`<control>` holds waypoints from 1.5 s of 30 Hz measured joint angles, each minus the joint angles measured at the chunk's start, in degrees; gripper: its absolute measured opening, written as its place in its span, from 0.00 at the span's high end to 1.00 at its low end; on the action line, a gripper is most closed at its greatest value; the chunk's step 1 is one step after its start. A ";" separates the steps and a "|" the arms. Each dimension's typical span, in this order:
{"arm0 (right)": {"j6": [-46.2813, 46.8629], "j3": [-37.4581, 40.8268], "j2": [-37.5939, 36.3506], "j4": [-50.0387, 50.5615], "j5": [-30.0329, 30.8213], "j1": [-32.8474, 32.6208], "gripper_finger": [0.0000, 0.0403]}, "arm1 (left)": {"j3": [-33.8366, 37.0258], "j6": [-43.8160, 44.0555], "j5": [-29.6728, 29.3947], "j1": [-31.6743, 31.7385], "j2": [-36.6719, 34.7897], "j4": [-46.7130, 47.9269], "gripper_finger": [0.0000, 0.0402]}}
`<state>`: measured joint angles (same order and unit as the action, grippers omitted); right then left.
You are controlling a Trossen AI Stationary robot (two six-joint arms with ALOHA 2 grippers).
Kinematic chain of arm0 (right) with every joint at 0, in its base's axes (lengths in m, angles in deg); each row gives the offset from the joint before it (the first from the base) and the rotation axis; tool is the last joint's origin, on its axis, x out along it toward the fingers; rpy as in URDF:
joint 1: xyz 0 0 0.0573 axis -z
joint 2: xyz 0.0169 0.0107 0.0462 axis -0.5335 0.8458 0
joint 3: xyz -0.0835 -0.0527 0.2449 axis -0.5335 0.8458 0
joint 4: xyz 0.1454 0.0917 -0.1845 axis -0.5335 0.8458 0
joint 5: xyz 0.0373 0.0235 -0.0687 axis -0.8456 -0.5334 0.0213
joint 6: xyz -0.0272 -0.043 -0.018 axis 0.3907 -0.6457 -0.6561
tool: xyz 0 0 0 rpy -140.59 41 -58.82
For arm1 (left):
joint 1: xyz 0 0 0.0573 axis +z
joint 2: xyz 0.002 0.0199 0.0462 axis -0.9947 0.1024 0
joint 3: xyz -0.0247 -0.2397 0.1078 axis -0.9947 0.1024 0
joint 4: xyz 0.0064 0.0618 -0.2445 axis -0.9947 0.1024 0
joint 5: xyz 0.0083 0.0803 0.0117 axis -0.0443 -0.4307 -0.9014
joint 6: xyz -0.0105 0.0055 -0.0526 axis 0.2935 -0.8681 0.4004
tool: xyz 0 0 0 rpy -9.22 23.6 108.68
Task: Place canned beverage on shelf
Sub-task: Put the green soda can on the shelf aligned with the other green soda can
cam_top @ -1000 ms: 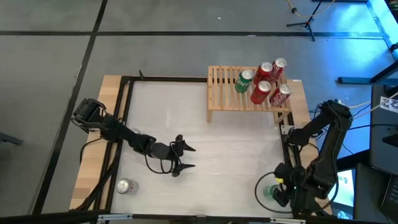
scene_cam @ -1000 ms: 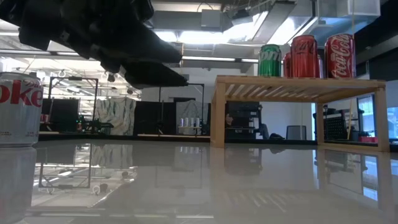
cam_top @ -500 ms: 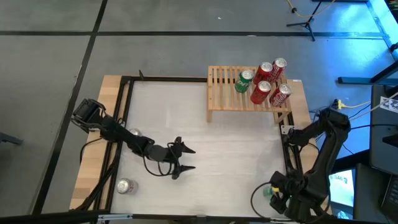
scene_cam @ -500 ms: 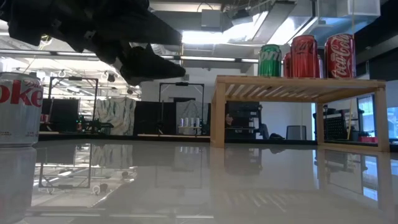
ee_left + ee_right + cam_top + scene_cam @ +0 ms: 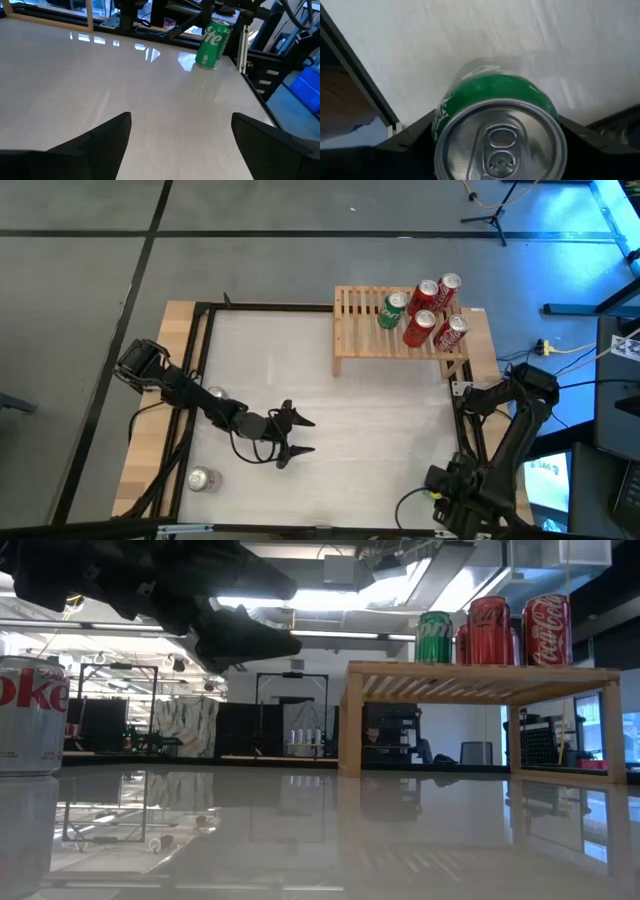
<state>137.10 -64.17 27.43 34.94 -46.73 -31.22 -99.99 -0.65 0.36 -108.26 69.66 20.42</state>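
A green can [image 5: 214, 42] stands upright on the table's near right corner; its top fills the right wrist view [image 5: 500, 145]. My right gripper [image 5: 440, 485] is closing on the can's upper part, with one finger [image 5: 405, 142] against each side. My left gripper [image 5: 298, 434] is open and empty above the middle of the table's near half. The wooden slatted shelf [image 5: 360, 330] stands at the far right and carries a green can [image 5: 392, 310] and four red cans [image 5: 432, 310]. A silver cola can [image 5: 200, 478] stands near left.
The black frame rail [image 5: 462, 430] runs along the table's right edge beside my right arm. The shelf's left slats [image 5: 352, 315] are bare. The silver cola can also shows in the low view [image 5: 30, 715]. Bare white table lies between the two grippers.
My right arm has gone toward the table's near edge and down over the green can, which it now covers in the high view. My left gripper has risen a little and stays open.
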 joint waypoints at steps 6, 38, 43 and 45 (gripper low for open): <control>-13.55 0.00 0.00 -1.27 3.07 4.30 0.29 | 0.00 -0.47 0.00 0.00 0.00 0.09 0.17; -82.61 -1.44 0.07 -16.21 3.59 34.78 0.29 | -0.02 1.36 -2.43 -0.28 4.57 -0.27 0.17; -82.58 -1.66 0.04 -13.63 1.90 36.92 0.29 | -0.02 0.69 -2.50 -0.13 4.57 -0.37 0.17; -82.58 -1.66 0.04 -13.59 1.22 37.50 0.29 | -0.02 0.13 -2.92 -0.07 4.57 -0.48 0.17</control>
<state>54.53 -65.83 27.48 21.35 -45.51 6.28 -100.01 -0.52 -2.55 -108.33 74.22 19.94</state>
